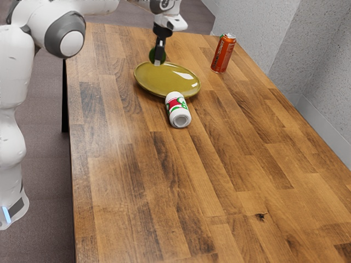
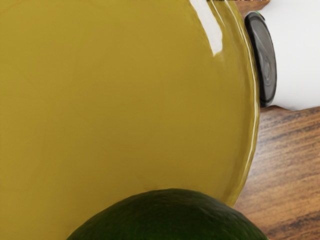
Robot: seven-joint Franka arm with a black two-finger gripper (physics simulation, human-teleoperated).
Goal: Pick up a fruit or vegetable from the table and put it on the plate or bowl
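An olive-green plate [image 1: 170, 80] lies on the wooden table toward the far end. My black gripper [image 1: 159, 56] hangs over the plate's far rim, shut on a dark green fruit, a lime or avocado [image 1: 153, 55], which peeks out beside the fingers. In the wrist view the same dark green fruit [image 2: 170, 217] sits just under my hand, with the glossy plate [image 2: 110, 100] spread beneath it.
A white can with a red and green label [image 1: 177, 109] lies on its side against the plate's near rim; its black end [image 2: 262, 57] shows past the plate. An orange soda can [image 1: 223, 53] stands upright near the wall, at the exterior view's right.
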